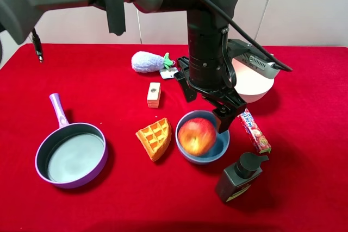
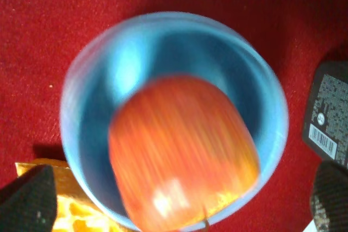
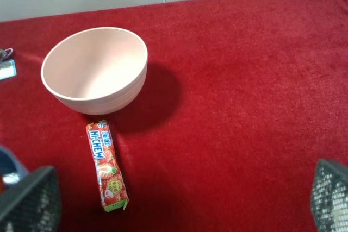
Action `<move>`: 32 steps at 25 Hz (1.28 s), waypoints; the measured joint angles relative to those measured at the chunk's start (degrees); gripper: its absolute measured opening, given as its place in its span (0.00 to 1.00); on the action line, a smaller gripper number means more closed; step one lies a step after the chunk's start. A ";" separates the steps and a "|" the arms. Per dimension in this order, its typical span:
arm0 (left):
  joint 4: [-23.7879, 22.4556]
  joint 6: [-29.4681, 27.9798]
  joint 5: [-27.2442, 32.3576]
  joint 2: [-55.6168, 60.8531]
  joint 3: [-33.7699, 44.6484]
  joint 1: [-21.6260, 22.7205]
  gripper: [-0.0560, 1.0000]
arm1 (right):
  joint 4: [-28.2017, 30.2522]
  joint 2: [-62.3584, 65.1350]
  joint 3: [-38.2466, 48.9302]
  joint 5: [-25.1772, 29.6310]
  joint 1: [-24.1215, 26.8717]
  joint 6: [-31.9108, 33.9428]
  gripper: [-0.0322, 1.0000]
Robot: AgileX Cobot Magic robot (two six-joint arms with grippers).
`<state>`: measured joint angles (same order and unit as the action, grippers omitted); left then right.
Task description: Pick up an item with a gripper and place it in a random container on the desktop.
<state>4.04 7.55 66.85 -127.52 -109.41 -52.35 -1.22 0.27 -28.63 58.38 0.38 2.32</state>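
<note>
Well, the apple (image 1: 197,136) is in the blue bowl (image 1: 218,152), poking up above the rim, and it comes out blurred in the left wrist view. The left gripper (image 1: 205,103) hangs right over it, jaws spread wide, holding nothing, with one finger just above the bowl's right rim. The right gripper (image 3: 179,196) is spread apart too and empty, over the red table (image 3: 244,107), looking at the pink bowl (image 3: 95,69) and the candy stick (image 3: 107,164). A waffle (image 1: 155,138) sits just beside the blue bowl on its left, a dark bottle (image 1: 239,177) stands near its front right, and a purple pan (image 1: 70,156) is well apart on the left.
</note>
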 joint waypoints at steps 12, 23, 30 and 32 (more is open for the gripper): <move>0.00 0.00 0.00 0.00 0.00 0.00 0.94 | 0.00 0.00 0.00 0.00 0.00 0.00 0.70; 0.00 -0.29 0.05 1.12 -4.65 0.00 0.94 | 0.00 0.00 0.00 0.00 0.00 0.00 0.70; -0.54 -0.36 0.15 5.74 -4.65 0.00 0.94 | 0.00 0.00 0.00 0.00 0.00 0.00 0.70; -0.97 -0.36 0.15 6.80 -4.65 0.00 0.94 | 0.00 0.00 0.00 0.00 0.00 0.00 0.70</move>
<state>3.07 7.19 67.00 -120.72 -114.06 -52.35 -1.22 0.27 -28.63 58.38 0.38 2.32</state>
